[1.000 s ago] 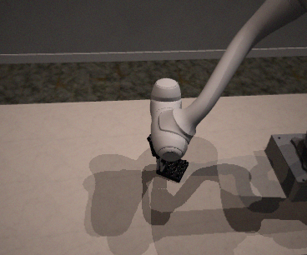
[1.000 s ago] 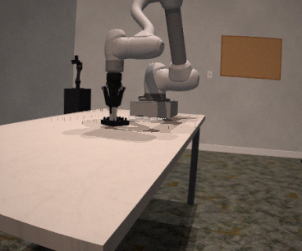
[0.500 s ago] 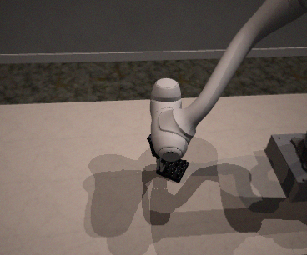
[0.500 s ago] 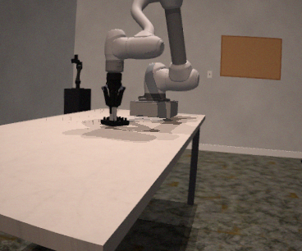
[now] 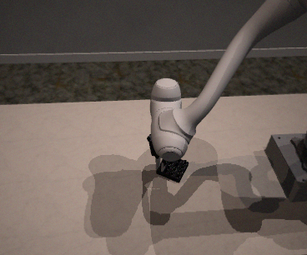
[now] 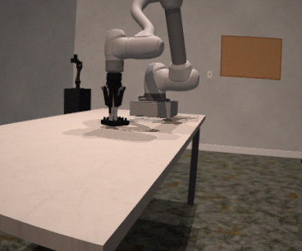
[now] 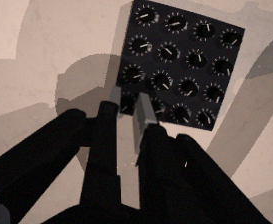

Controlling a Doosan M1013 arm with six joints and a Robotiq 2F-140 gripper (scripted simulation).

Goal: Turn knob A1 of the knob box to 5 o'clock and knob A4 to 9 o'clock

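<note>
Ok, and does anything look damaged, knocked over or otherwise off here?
Nothing stands out. The knob box sits upright on the table, with the gripper down at one corner of it; part of that corner is hidden in the wrist view.
</note>
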